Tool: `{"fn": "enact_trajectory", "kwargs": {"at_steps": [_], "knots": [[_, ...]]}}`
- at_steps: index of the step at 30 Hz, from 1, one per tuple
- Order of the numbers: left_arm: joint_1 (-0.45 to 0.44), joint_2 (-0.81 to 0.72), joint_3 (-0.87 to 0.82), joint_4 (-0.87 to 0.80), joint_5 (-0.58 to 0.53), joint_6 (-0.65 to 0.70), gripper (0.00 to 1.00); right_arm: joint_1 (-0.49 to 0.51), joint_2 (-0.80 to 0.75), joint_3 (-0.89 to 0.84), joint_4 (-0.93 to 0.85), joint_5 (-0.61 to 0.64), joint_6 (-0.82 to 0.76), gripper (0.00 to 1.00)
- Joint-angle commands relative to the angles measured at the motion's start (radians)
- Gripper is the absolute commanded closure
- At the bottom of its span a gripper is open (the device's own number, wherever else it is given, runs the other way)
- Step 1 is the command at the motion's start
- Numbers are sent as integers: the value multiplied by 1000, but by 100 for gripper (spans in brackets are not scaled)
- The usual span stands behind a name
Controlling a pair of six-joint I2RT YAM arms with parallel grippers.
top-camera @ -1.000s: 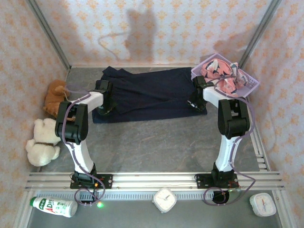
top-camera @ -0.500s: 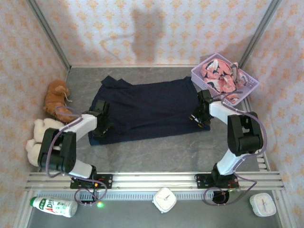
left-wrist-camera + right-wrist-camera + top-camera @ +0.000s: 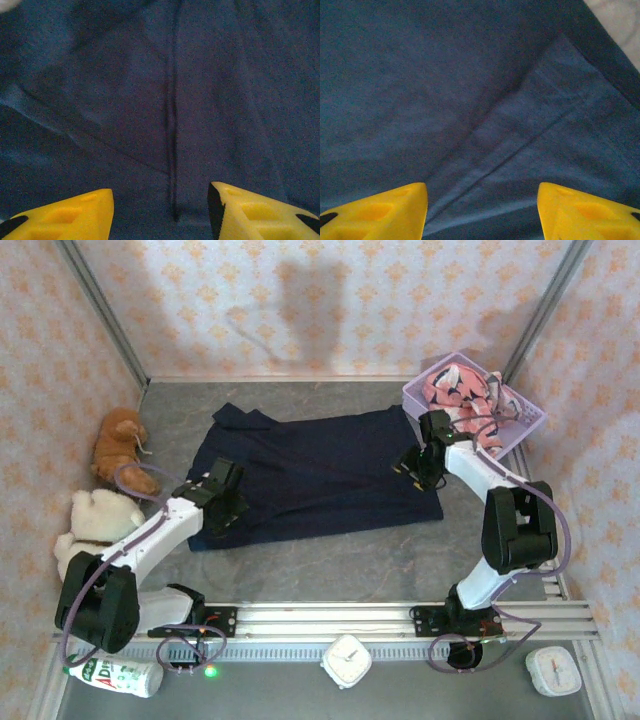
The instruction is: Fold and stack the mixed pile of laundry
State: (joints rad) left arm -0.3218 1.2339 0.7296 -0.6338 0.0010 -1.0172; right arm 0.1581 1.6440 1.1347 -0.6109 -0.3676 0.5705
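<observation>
The grey bench (image 3: 330, 560) is walled on three sides with patterned paper. The dark navy garment (image 3: 320, 465) lies spread nearly flat across the far half of it, reaching from left of centre to the right side. Its far left corner is slightly bunched.

In the far right corner of the bench stands the lavender lattice basket (image 3: 528, 422). The salmon-pink shark-print garment (image 3: 458, 390) is heaped inside it, apart from the navy one.

Along the left edge lie two plush toys, the brown one (image 3: 118, 443) farther back and the cream one (image 3: 92, 525) nearer.

The left pincer (image 3: 226, 502) is over the navy garment's near left corner. In the left wrist view its yellow fingers (image 3: 75, 215) stand wide apart, with only navy cloth and a straight seam between them and nothing gripped.

The right pincer (image 3: 413, 464) is over the garment's right edge, just beside the basket. In the right wrist view its fingers (image 3: 385, 210) are likewise spread wide above a folded-over layer of cloth, holding nothing. A sliver of bench shows at the top right corner of that view.

In front of the arm bases, a white bottle (image 3: 115, 675) lies on its side at the left. Two small white clocks lie there too, one at the centre (image 3: 347, 660) and one at the right (image 3: 553, 671).
</observation>
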Motion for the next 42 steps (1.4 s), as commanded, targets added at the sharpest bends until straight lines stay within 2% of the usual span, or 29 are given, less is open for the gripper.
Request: {"fn": "enact_trajectory", "kwargs": {"at_steps": [1,7,11,18,26,29,32,35,42], "knots": [[-61,37,21,8,-18,-63,49,-3,-1,38,-35,8,-17,40],[-129,126,48,51,-25,-65,54,-3,-11,35,-42,9,-20,40],[-128,167,56,60,-76,-45,59,-3,-22,20,-54,20,-31,40],[-129,215,47,100,-68,-34,70,-6,-47,26,-93,57,-48,40],[-129,226,30,103,-65,-24,73,-9,-55,24,-88,60,-31,40],[-129,217,22,102,-67,-26,80,-10,-64,11,-82,63,-22,40],[-129,201,25,88,-86,-19,93,-9,-78,-4,-76,65,-17,40],[-129,192,33,77,-96,-7,100,-10,-91,-20,-74,73,-13,40],[-129,195,45,61,-103,9,100,-12,-111,-38,-70,75,-10,39]]}}
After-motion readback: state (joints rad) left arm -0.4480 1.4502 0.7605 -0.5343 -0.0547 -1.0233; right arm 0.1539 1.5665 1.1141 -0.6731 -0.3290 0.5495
